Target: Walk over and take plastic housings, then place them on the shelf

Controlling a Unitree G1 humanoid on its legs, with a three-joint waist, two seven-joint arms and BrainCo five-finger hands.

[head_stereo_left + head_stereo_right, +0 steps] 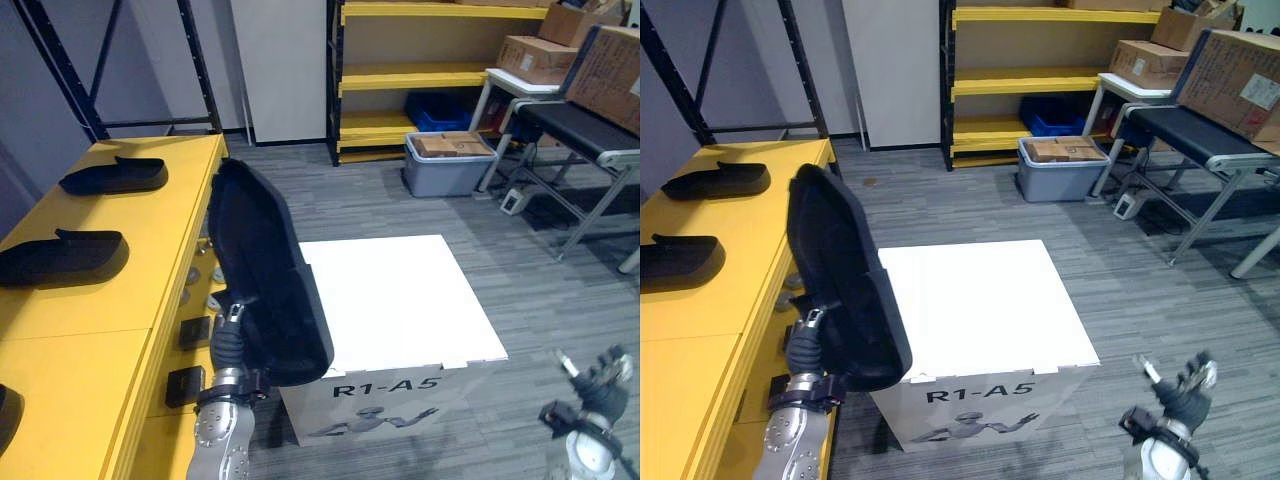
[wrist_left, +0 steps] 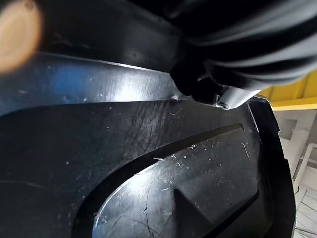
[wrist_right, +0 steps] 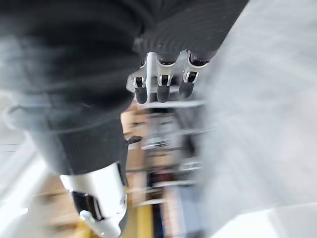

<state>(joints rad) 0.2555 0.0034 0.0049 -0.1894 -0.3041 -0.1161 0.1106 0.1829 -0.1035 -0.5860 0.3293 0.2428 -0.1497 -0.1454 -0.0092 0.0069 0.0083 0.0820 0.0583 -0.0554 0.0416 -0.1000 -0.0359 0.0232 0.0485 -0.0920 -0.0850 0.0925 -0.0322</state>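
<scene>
A large black plastic housing (image 1: pixel 265 280) stands upright beside the yellow shelf (image 1: pixel 130 280). My left hand (image 1: pixel 232 335) grips its lower edge from below. In the left wrist view the housing's scratched inner face (image 2: pixel 163 163) is very close, with a dark fingertip (image 2: pixel 195 82) curled against it. Two more black housings (image 1: pixel 115 177) (image 1: pixel 62 258) lie flat on the shelf top, and the edge of a third (image 1: pixel 5 415) shows at the near left. My right hand (image 1: pixel 600 378) hangs low at the right over the floor, fingers (image 3: pixel 158 84) straight and holding nothing.
A white-topped box (image 1: pixel 400 300) stands right of the held housing. Further back are a yellow rack (image 1: pixel 420 75), a grey bin (image 1: pixel 450 165) with cardboard in it, and a dark bench (image 1: pixel 580 130) carrying cardboard boxes at the right. Grey carpet lies between them.
</scene>
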